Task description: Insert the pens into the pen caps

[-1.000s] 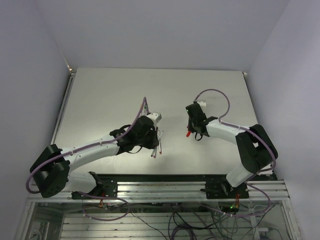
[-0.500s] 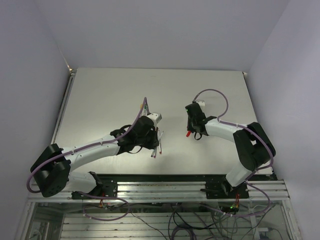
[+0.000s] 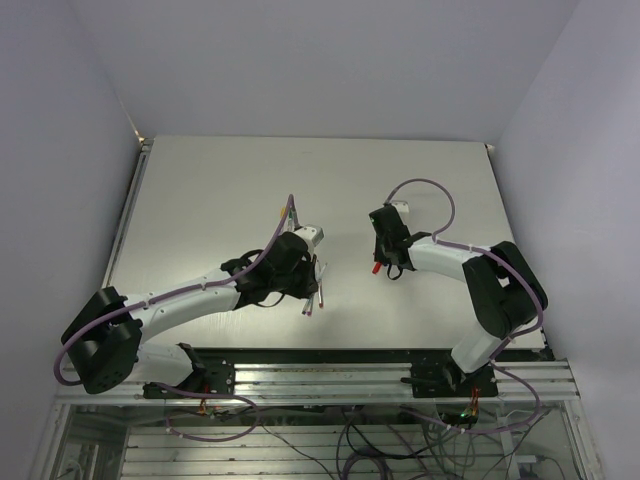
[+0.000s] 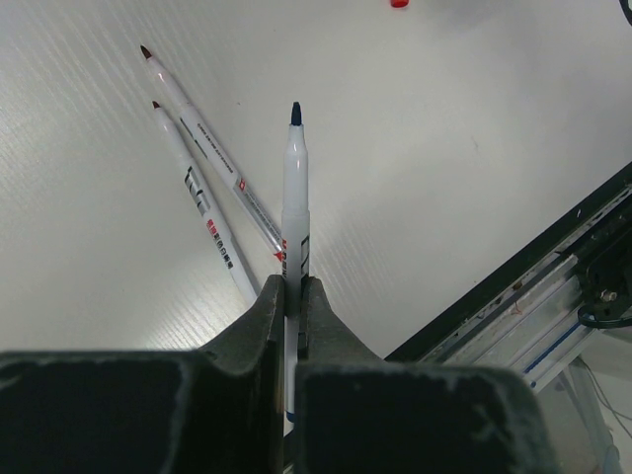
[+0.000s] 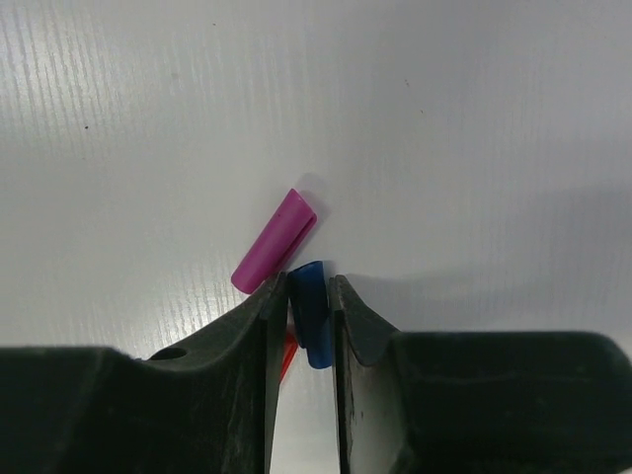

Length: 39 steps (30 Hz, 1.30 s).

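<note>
Blue-tipped pen (image 4: 295,188): whitish barrel with dark print, pinched low on the barrel between the closed fingers of the left claw (image 4: 291,286), tip pointing straight away from the wrist.

Two more pens, flat on the table (image 4: 474,148) beyond it: one (image 4: 209,146) longer in view, one (image 4: 205,197) beside it, dark reddish tips apart, far ends converging in a narrow V.

Purple cap (image 5: 275,240): stubby, on its side, slanted, just beside the blue cap (image 5: 311,311).

Blue cap between the fingers of the right claw (image 5: 309,281); pinched or merely flanked, not clear.

Red cap (image 3: 376,267) on the table by that claw.
</note>
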Tool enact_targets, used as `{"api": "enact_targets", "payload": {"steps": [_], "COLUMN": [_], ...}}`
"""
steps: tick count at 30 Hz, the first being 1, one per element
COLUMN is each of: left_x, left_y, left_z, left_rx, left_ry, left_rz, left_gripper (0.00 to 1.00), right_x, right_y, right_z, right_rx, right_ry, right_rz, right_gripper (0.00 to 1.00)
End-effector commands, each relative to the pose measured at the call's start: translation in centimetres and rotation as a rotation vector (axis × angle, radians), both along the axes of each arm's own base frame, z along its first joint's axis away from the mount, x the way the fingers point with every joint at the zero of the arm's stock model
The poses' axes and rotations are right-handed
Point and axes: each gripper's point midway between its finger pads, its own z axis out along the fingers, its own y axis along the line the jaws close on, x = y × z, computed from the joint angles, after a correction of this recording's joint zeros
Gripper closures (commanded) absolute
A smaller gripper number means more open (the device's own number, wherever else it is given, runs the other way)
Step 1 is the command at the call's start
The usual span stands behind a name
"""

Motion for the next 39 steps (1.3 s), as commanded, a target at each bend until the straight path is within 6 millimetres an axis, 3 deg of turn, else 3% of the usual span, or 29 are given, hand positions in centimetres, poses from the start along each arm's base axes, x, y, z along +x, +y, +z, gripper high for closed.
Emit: {"api": "enact_targets", "payload": {"steps": [1, 9, 13, 18, 22, 29, 39], "left_x": [-0.2, -0.2, -0.1, -0.1, -0.1, 0.6, 0.0], "left_y": [-0.6, -0.6, -0.6, -0.7, -1.0, -2.1, -5.6], "left_z": [0.2, 0.1, 0.1, 0.1, 0.3, 1.1, 2.8], "left_rx": [-0.034, -0.028, -0.024, -0.026, -0.041, -0.082, -0.268], "left_ry": [0.007, 0.012, 0.009, 0.005, 0.0, -0.034, -0.059], "left_rz": [-0.012, -0.016, -0.015, -0.019, -0.027, -0.043, -0.155], "left_gripper": [0.93, 0.93, 0.93, 0.93, 0.93, 0.93, 0.93], "right_x": [-0.5, -2.3, -3.2, -3.2, -2.1, -0.5, -1.5], "right_y": [-0.3, -0.6, -1.0, -1.2, -1.4, -0.9, 1.4], "right_z": [-0.9, -1.8, -2.4, -1.8, 1.2, 9.7, 17.4], "right_rx": [-0.003, 0.026, 0.025, 0.028, 0.032, 0.123, 0.343], "right_ry": [0.038, 0.084, 0.108, 0.091, 0.008, -0.223, -0.461], "right_rz": [-0.023, -0.053, -0.069, -0.079, -0.083, -0.056, 0.087], "right_gripper": [0.77, 0.84, 1.0, 1.0, 1.0, 1.0, 1.0]}}
